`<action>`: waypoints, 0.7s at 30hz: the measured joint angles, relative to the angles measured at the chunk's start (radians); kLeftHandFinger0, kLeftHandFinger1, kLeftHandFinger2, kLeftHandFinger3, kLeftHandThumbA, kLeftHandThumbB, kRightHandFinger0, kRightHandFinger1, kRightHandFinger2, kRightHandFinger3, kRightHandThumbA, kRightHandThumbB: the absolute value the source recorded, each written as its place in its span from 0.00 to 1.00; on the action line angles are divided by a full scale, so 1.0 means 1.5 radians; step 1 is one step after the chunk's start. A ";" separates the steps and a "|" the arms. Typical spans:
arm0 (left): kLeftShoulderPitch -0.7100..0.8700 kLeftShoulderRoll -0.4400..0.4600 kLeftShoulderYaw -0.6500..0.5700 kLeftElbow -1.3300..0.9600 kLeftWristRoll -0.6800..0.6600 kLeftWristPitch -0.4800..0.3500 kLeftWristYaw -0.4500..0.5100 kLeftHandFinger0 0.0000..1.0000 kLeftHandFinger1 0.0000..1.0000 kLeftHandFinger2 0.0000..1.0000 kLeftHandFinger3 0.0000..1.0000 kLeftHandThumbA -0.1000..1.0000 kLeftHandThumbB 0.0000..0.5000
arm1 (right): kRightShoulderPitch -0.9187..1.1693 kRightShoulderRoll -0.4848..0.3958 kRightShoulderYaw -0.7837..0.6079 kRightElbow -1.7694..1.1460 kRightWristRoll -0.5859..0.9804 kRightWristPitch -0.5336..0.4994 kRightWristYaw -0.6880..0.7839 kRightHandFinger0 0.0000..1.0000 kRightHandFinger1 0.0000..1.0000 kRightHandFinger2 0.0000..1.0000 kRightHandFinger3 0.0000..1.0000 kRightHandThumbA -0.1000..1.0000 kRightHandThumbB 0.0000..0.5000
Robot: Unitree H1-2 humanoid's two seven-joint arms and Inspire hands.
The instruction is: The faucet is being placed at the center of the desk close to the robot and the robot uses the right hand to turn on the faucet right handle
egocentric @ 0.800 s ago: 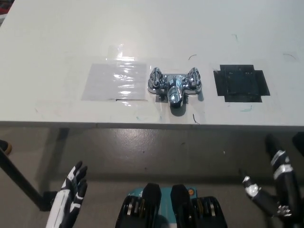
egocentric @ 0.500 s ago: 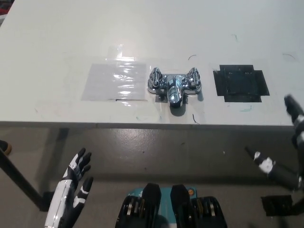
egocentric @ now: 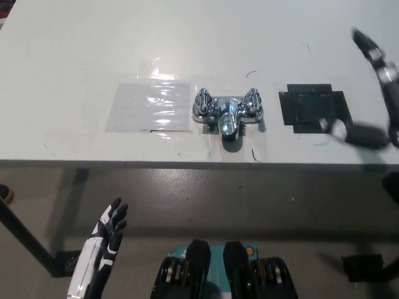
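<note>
A chrome faucet (egocentric: 227,112) stands near the front edge of the white desk (egocentric: 187,43), at its middle. Its right handle (egocentric: 252,103) and left handle (egocentric: 203,104) flank a short spout that points toward me. My black right hand (egocentric: 374,93) is blurred at the right edge, raised over the desk to the right of the faucet, well apart from the right handle, with fingers spread. My white left hand (egocentric: 100,252) hangs at the lower left, below the desk edge, fingers apart and holding nothing.
A clear shiny tape patch (egocentric: 153,106) lies left of the faucet. A black tape square (egocentric: 315,109) lies to its right, partly under my right hand. The desk's front edge (egocentric: 187,163) runs across the picture, with grey floor below.
My right hand has risen from below the desk edge at the lower right to above the desk surface near the black square. My left hand has shifted only slightly.
</note>
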 measured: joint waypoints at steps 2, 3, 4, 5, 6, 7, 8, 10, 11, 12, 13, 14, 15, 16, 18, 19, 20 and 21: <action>0.000 0.000 0.000 0.007 0.001 0.000 0.000 1.00 1.00 1.00 1.00 0.95 0.40 | -0.044 -0.004 0.016 0.041 -0.014 0.014 0.023 1.00 1.00 1.00 1.00 1.00 0.64; 0.000 0.000 0.000 0.013 0.001 0.000 0.000 1.00 1.00 1.00 1.00 0.95 0.40 | -0.082 -0.008 0.032 0.075 -0.026 0.025 0.044 1.00 1.00 1.00 1.00 1.00 0.64; 0.000 0.000 -0.001 0.016 0.002 0.000 0.000 1.00 1.00 1.00 1.00 0.94 0.38 | -0.105 -0.009 0.042 0.104 -0.035 0.031 0.057 1.00 1.00 1.00 1.00 1.00 0.63; 0.000 0.000 -0.001 0.018 0.002 0.000 0.000 1.00 1.00 1.00 1.00 0.94 0.38 | -0.121 -0.010 0.049 0.122 -0.042 0.037 0.067 1.00 1.00 1.00 1.00 1.00 0.62; 0.001 0.000 -0.001 0.019 0.002 0.000 0.000 1.00 1.00 1.00 1.00 0.94 0.38 | -0.139 -0.010 0.056 0.143 -0.048 0.042 0.078 1.00 1.00 1.00 1.00 1.00 0.63; 0.001 0.000 -0.002 0.021 0.003 0.000 0.000 1.00 1.00 1.00 1.00 0.94 0.38 | -0.171 -0.010 0.071 0.182 -0.063 0.053 0.098 1.00 1.00 1.00 1.00 1.00 0.62; 0.001 0.000 -0.002 0.022 0.004 0.000 0.000 1.00 1.00 1.00 1.00 0.95 0.39 | -0.188 -0.009 0.079 0.204 -0.070 0.058 0.110 1.00 1.00 1.00 1.00 1.00 0.65; 0.000 0.000 -0.003 0.026 0.008 0.000 0.000 1.00 1.00 1.00 1.00 0.94 0.40 | -0.235 -0.008 0.101 0.270 -0.088 0.071 0.132 1.00 1.00 1.00 1.00 1.00 0.73; 0.000 0.000 -0.004 0.028 0.009 0.000 0.000 1.00 1.00 1.00 1.00 0.94 0.39 | -0.255 -0.008 0.114 0.307 -0.098 0.077 0.141 1.00 1.00 1.00 1.00 1.00 0.69; 0.000 0.001 -0.004 0.030 0.011 0.000 0.000 1.00 1.00 1.00 1.00 0.93 0.38 | -0.274 -0.007 0.125 0.333 -0.105 0.081 0.149 1.00 1.00 1.00 1.00 1.00 0.68; 0.000 0.001 -0.004 0.032 0.012 0.000 0.000 1.00 1.00 1.00 1.00 0.92 0.38 | -0.287 -0.006 0.133 0.359 -0.110 0.084 0.155 1.00 1.00 1.00 1.00 1.00 0.68; 0.000 0.001 -0.005 0.033 0.013 0.000 0.000 1.00 1.00 1.00 1.00 0.91 0.38 | -0.313 -0.004 0.149 0.401 -0.120 0.089 0.162 1.00 1.00 1.00 1.00 1.00 0.68; 0.000 0.001 -0.005 0.033 0.015 -0.001 0.000 1.00 1.00 1.00 1.00 0.91 0.38 | -0.333 0.000 0.160 0.437 -0.126 0.094 0.168 1.00 1.00 1.00 1.00 1.00 0.71; 0.000 0.002 -0.006 0.033 0.016 -0.001 0.000 1.00 1.00 1.00 1.00 0.90 0.39 | -0.354 0.007 0.167 0.475 -0.133 0.099 0.172 1.00 1.00 1.00 1.00 1.00 0.72; 0.000 0.002 -0.008 0.033 0.018 -0.001 0.000 1.00 1.00 1.00 1.00 0.90 0.39 | -0.379 0.017 0.169 0.516 -0.142 0.103 0.177 1.00 1.00 1.00 1.00 1.00 0.74; 0.001 0.002 -0.009 0.033 0.020 -0.002 0.000 1.00 1.00 1.00 1.00 0.90 0.39 | -0.407 0.031 0.169 0.570 -0.155 0.109 0.182 1.00 1.00 1.00 1.00 1.00 0.73; 0.001 0.002 -0.010 0.033 0.022 -0.002 0.000 1.00 1.00 1.00 1.00 0.89 0.39 | -0.426 0.040 0.169 0.608 -0.164 0.113 0.185 1.00 1.00 1.00 1.00 1.00 0.73; 0.001 0.003 -0.011 0.033 0.023 -0.002 -0.001 1.00 1.00 1.00 1.00 0.89 0.37 | -0.437 0.047 0.169 0.635 -0.170 0.115 0.187 1.00 1.00 1.00 1.00 1.00 0.70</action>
